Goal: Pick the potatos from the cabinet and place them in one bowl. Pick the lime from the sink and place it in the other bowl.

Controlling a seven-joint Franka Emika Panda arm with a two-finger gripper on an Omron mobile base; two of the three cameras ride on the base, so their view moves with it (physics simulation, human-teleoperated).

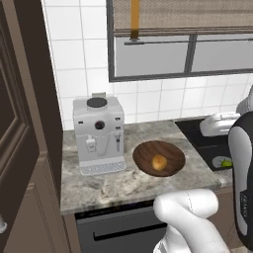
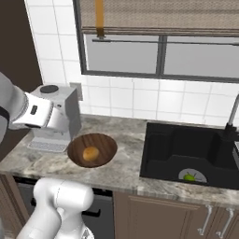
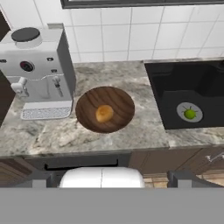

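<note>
Potato [image 3: 104, 113] mid-bowl [image 3: 89, 100] — near counter edge [image 3: 131, 144] — lime [image 3: 190, 114] in sink [image 3: 175, 78]

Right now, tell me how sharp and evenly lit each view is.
Left base view: flat, even light, soft render; bowl and potato readable, lime half hidden by the arm. Right base view: sink very dark, lime still stands out. Hand view: clearest, no glare, faint shadow beside the coffee machine.

The white arm [image 2: 28, 112] rises from the base and bends high, its hand raised and looking down. The pincer [image 3: 111, 179] stands wide apart, holding nothing.
</note>
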